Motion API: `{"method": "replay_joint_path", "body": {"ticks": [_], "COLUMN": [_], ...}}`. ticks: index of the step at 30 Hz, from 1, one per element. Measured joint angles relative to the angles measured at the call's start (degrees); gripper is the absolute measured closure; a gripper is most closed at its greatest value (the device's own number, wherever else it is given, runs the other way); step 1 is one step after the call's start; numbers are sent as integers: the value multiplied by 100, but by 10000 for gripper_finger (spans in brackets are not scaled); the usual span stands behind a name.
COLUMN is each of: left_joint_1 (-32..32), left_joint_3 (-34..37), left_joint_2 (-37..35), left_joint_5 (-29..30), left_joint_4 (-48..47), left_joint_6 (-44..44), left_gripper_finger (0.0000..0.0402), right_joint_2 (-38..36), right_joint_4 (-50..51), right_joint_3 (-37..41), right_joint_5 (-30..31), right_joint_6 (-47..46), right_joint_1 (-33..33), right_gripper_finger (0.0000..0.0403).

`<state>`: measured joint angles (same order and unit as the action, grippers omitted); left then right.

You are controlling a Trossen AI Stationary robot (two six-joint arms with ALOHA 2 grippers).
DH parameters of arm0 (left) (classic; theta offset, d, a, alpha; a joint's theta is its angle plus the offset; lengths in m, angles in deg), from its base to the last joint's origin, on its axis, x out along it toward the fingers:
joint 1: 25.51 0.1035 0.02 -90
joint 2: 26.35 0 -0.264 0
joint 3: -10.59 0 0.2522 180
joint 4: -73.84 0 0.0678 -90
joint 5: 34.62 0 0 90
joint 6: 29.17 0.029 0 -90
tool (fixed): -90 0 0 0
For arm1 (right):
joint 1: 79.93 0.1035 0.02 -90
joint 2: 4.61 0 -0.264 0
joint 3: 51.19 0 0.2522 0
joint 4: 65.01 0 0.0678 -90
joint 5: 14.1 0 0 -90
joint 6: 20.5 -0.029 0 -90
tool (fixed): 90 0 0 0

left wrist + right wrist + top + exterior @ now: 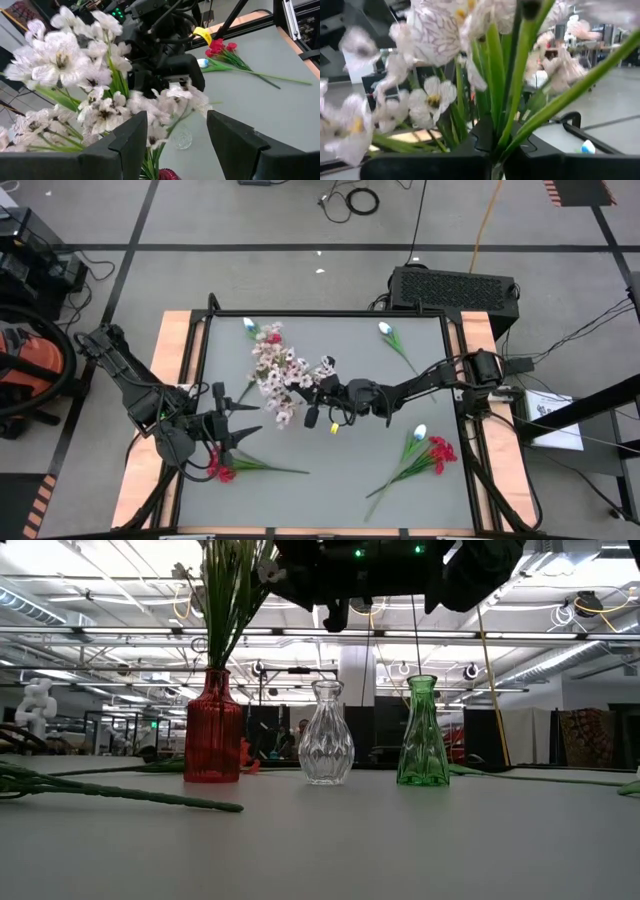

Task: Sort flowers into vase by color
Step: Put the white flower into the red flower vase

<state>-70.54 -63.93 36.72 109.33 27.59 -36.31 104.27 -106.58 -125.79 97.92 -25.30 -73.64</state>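
From overhead, your right gripper (318, 392) sat at the pinkish-white flowers (280, 375); your left gripper (238, 425) waited beside them, jaws spread. Level view: their stems stood in the red vase (212, 728). Right wrist: your jaws pinched green stems (507, 115)

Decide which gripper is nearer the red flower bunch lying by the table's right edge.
Right. The right gripper is mid-table, left of the red flower bunch; the left gripper sits farther left.

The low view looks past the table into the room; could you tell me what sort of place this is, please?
Probably a large robotics lab or workshop: an open ceiling with pipes and strip lights, cables on the floor, and a table framed by two robot arms.
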Motion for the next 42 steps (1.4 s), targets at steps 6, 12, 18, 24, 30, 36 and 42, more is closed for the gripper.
{"method": "replay_joint_path", "body": {"ticks": [6, 12, 18, 24, 30, 36, 42], "left_joint_1": [0, 0, 0, 0, -84, -236, -284], "left_joint_3": [0, 0, 0, 0, 0, -2, -2], "left_joint_2": [0, 0, 0, 2, -30, -131, -140], "left_joint_5": [0, 1, 1, 0, 0, 0, 4], "left_joint_4": [0, 0, -3, -9, -2, 13, 44], "left_joint_6": [0, 2, -3, 0, 4, 4, 5], "left_gripper_finger": [189, 189, 189, 189, 189, 189, 189], "right_joint_2": [2, 2, 0, -298, -875, -1477, -1448], "right_joint_4": [66, -35, 520, 1182, 2457, 3654, 3070], "right_joint_3": [2, 2, 4, 4, 4, 4, 3], "right_joint_5": [-297, -684, -891, -891, -897, -1001, -989], "right_joint_6": [-206, -550, -956, -957, -1062, -961, -773], "right_joint_1": [-37, -73, -143, -136, -132, -118, -69], "right_gripper_finger": [387, 365, 304, 221, 156, 130, 189]}}
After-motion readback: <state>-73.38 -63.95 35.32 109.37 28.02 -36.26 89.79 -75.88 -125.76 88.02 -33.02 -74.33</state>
